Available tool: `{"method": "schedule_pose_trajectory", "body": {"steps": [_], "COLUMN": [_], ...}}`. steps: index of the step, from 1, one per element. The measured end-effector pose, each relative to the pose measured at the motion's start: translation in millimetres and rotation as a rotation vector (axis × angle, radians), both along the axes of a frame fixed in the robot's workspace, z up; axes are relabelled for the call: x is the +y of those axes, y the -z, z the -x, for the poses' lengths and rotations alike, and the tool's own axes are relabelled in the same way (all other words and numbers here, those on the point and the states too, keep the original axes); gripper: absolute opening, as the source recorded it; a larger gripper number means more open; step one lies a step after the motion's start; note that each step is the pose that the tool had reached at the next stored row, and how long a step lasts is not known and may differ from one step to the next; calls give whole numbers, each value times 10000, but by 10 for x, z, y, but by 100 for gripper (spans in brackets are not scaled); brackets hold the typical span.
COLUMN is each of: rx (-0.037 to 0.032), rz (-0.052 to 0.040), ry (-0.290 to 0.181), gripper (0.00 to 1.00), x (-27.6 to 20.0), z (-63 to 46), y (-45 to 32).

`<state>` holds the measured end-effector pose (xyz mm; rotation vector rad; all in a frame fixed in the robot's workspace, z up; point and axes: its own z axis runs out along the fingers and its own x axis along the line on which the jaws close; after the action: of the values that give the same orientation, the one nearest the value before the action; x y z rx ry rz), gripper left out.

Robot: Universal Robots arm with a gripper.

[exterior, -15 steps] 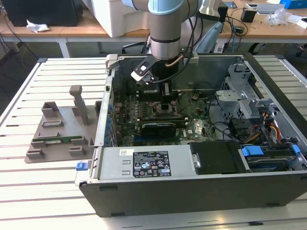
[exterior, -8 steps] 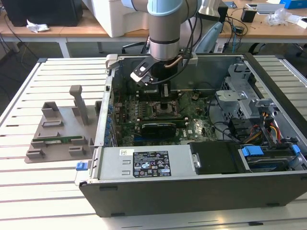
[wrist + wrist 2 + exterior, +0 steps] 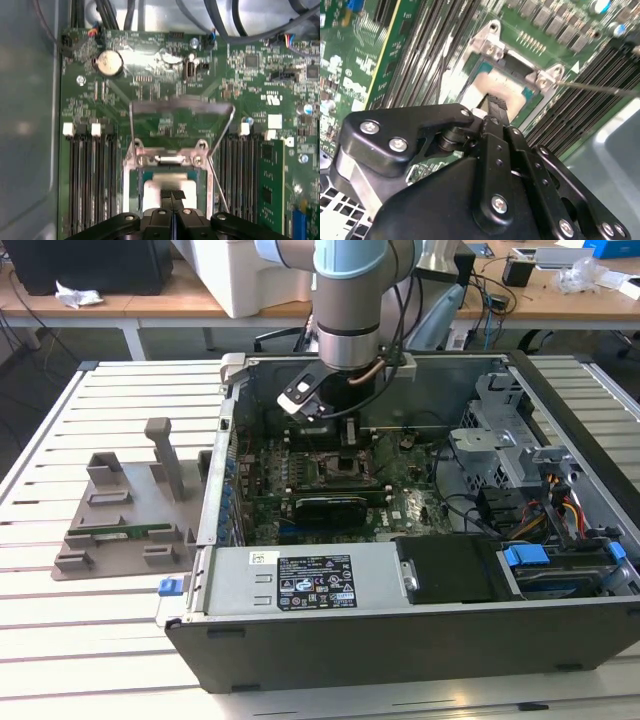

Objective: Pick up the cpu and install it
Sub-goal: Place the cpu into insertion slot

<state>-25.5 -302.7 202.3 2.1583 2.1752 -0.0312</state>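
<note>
Looking at the exterior view, we see the arm (image 3: 350, 300) inside an open computer case (image 3: 380, 650) on a slatted worktop (image 3: 90, 640), desks (image 3: 120, 305) behind. In both wrist views the tool (image 3: 172, 194) (image 3: 496, 102) is clenched shut over the cpu (image 3: 154, 186) (image 3: 482, 84), which lies in its socket (image 3: 129, 185).

open computer case (image 3: 400, 655) beside grey tray (image 3: 108, 552) on slatted table (image 3: 90, 640)

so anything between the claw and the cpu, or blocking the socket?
Nothing visible. The claw hangs right over the cpu, which appears to lie inside the open socket frame; the lever wire stands off to one side.
</note>
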Motion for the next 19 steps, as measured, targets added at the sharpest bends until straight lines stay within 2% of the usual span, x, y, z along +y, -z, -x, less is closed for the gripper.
{"method": "schedule_pose_trajectory", "body": {"steps": [3,6,8,10,13,17,19], "rx": [-7,-3,-2,-1,-2,-2,-2], "rz": [-8,0,1,3,2,2,3], "ry": [-3,0,-1,-1,-1,-1,-1], "gripper": [11,11,11,11,11,11,11], "x": [2,1,1,1,1,1,1], "z": [-45,-47,-47,-47,-47,-47,-47], "y": [-21,-229,-317,-442,-519,-701,-743]}}
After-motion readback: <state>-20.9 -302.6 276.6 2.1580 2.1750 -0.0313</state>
